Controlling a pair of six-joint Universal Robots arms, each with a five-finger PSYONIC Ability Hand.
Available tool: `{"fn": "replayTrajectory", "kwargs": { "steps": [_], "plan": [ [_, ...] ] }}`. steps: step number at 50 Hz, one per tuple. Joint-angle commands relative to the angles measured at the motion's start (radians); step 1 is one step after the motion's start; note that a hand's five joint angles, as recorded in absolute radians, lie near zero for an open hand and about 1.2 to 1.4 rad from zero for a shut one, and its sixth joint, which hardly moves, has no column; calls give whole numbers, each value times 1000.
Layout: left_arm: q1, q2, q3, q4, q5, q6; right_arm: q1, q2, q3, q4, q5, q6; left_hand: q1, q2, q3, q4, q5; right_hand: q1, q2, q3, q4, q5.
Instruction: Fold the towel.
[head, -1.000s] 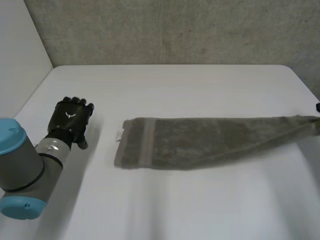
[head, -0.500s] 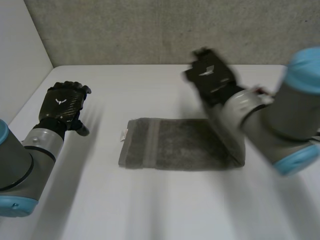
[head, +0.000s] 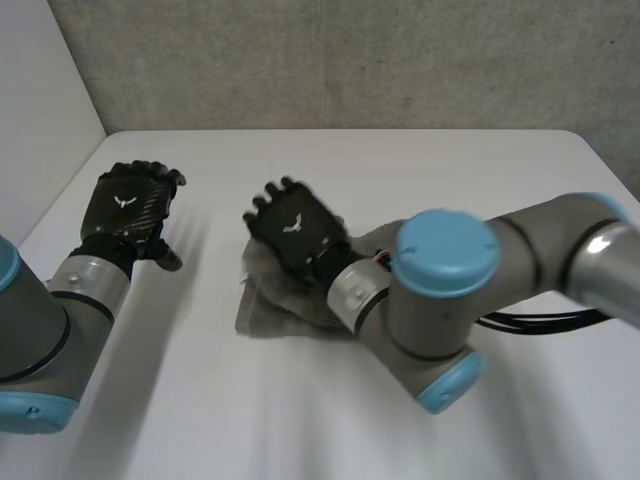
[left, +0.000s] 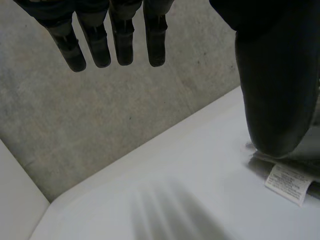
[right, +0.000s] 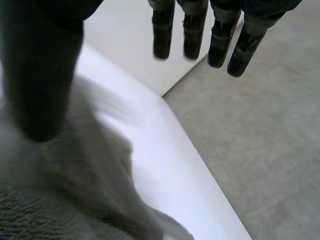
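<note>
The left arm (head: 40, 330) comes in at the nine o'clock side of the white table (head: 420, 170). Its left hand (head: 128, 208) hangs back-up over bare tabletop, well apart from the towel (head: 272, 305), which lies toward its three o'clock. In the left wrist view this hand's fingers (left: 125, 45) are straight and slightly spread. The thumb (left: 277, 90) stands away from them and nothing lies between, so the hand is released. Just past the thumb tip the towel's edge shows, with a white label (left: 287, 183) lying flat on the table. The grey-brown towel sits near the middle of the table. Its nine o'clock end is rumpled, and the rest runs beneath the right arm (head: 470, 280), which reaches in from about four o'clock. The right hand (head: 297, 232) is over that end, back-up, with its fingertips aimed toward eleven o'clock. In the right wrist view its fingers (right: 163, 30) are straight and clear of the cloth. The thumb (right: 40, 75) is apart from them above the towel's pile, and whether it touches the pile cannot be told. This hand is also released and grasps nothing. A grey wall (head: 350, 60) stands along the table's twelve o'clock edge.
</note>
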Motion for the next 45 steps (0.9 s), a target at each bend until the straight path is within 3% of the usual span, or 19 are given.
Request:
{"fn": "replayTrajectory", "kwargs": {
  "steps": [1,9,18,22,28,33,45],
  "plan": [
    [-49,2,37,0,-1,-1,-128,-241,166,6,-10,251,-29,-32,-48,-54,-23,-162,-169,-47,-76,-89],
    [-156,-7,123,-2,1,-56,-320,-456,359,35,-12,333,-29,-32,-48,-54,-23,-162,-169,-47,-76,-89],
    [-228,-78,204,-33,2,-153,-454,-490,499,191,-39,324,-18,-20,-48,-54,-11,-162,-169,-47,-76,-89],
    [-269,-158,241,-34,-2,-154,-511,-490,591,208,-113,319,-12,-14,-48,-54,-5,-155,-162,-47,-76,-82],
    [-271,-208,252,-34,-2,-156,-522,-457,669,133,-194,284,-9,-11,-48,-54,-2,-20,-27,-47,-76,53],
    [-268,-212,233,-34,-9,-160,-509,-404,675,72,-187,253,-9,-11,-48,-54,-2,203,196,-47,-76,276],
    [-254,-170,194,-33,-12,-165,-497,-308,663,-22,-138,203,-9,-11,-48,-54,-2,436,429,-47,-76,509]
  ]
}}
